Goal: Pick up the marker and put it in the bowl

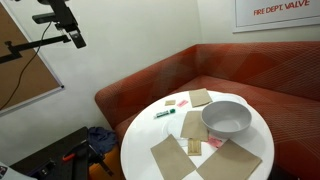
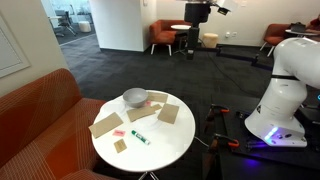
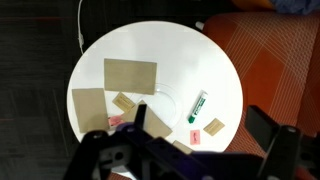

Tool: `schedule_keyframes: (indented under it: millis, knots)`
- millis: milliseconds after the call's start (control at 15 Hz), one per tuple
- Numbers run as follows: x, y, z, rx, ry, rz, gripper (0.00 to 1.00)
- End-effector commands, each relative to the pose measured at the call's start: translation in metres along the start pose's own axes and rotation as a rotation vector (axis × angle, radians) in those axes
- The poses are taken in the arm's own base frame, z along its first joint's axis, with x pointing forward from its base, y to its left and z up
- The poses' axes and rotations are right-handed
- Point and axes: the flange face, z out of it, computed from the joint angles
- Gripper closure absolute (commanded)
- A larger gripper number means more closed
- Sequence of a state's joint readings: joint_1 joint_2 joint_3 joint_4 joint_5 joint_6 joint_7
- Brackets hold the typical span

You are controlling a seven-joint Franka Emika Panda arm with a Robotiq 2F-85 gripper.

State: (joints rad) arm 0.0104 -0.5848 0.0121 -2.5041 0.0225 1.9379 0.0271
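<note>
Gripper [image 3: 195,158] hangs high above the round white table [image 3: 200,55], fingers [image 3: 115,150] spread wide with nothing between them, going by the wrist view. Marker [image 3: 197,106] lies flat on the tabletop far below the hand, roughly under the gap between the fingers. Bowl [image 3: 168,99] sits down there too, partly hidden behind one finger and hard to make out, grey on white. In an exterior view, a brown paper piece [image 1: 193,125] lies between marker and bowl. A small pink-red card [image 3: 193,135] lies near the marker.
</note>
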Motion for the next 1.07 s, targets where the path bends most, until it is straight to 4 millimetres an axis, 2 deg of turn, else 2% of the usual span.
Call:
schedule_keyframes:
  millis: [0,600,1000]
  knots:
    - [0.022,-0.015,0.009,0.009,0.007,0.014,0.00]
    - [0.070,-0.054,0.050,0.057,0.042,0.155,0.00]
    - [0.108,-0.077,0.083,0.075,0.053,0.270,0.00]
